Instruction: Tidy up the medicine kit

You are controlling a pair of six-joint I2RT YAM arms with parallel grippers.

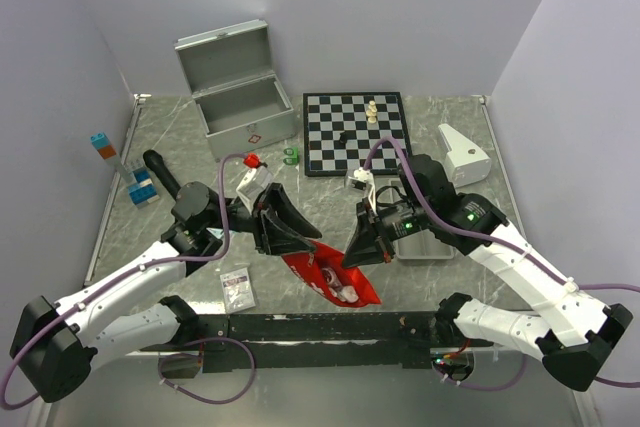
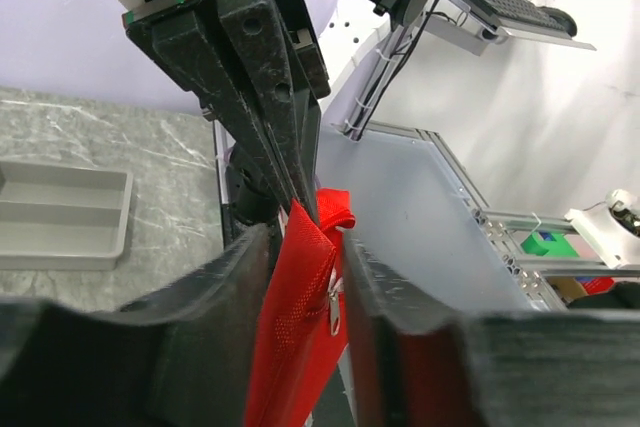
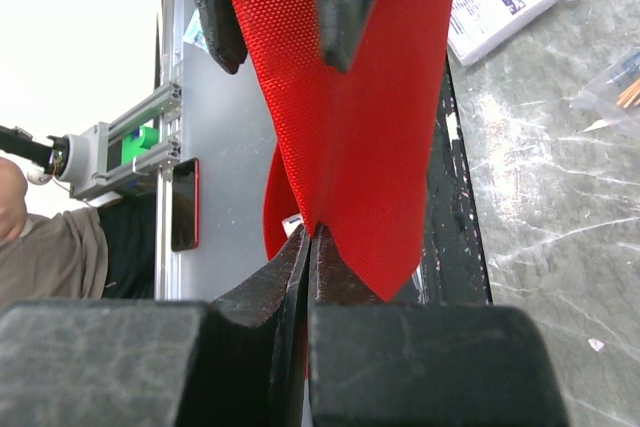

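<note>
the red pouch (image 1: 330, 277) is near the front middle of the table (image 1: 200, 162), between the two arms, and the open silver case (image 1: 250, 132) sits far back on the left, well apart from it. the right gripper (image 3: 311, 237) is shut tight, pinching one edge of the pouch. the left gripper (image 2: 306, 239) is half closed, with the pouch between its two fingers but not yet squeezed by them
</note>
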